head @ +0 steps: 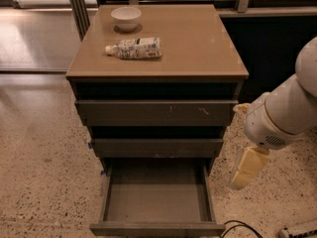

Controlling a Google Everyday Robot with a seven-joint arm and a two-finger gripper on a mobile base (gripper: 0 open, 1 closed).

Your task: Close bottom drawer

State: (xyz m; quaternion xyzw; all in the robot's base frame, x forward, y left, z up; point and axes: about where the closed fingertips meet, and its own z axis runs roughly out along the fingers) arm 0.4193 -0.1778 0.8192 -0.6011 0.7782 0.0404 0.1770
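Note:
The bottom drawer (156, 198) of the grey-brown cabinet is pulled far out toward me. Its shallow box shows nothing inside, and its plain front (157, 228) is at the lower edge of the view. My gripper (241, 181) hangs pointing down at the end of the white arm (282, 114). It is to the right of the drawer, just beyond its right side wall and above the floor, touching nothing.
The top drawer front (156, 112) with pale scratches and the middle front (157, 147) stick out slightly. A white bowl (126, 18) and a lying plastic bottle (134, 48) are on the cabinet top. A black cable (241, 228) lies on the speckled floor at lower right.

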